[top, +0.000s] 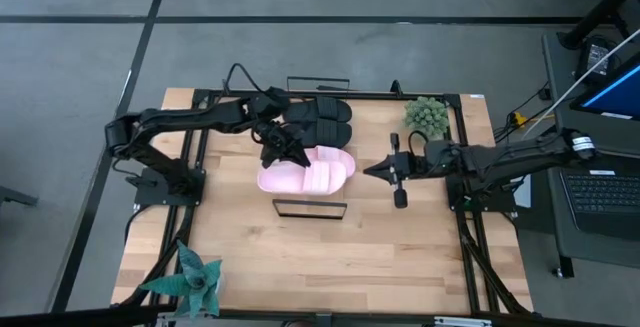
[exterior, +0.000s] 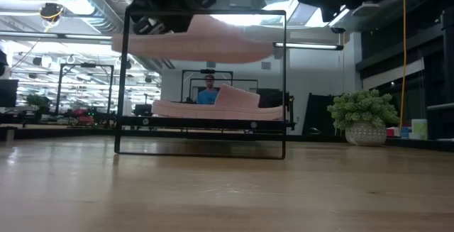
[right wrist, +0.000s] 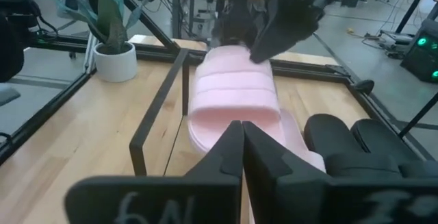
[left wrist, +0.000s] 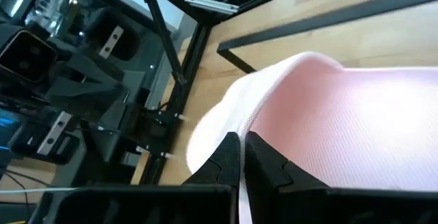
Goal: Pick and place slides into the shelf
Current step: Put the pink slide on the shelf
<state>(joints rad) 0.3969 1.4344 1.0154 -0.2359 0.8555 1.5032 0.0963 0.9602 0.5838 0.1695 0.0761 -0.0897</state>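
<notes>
left gripper clamped on a pink slide, carried in the air above the shelf.

the second pink slide lies flat on the shelf below it, between the wire rails; the two black slides sit side by side at the shelf's far end. right gripper, fingers together and holding nothing, waits just beside the pink slide on the shelf. low view shows the lifted slide clear of the lying one, with a person in the room behind.
</notes>
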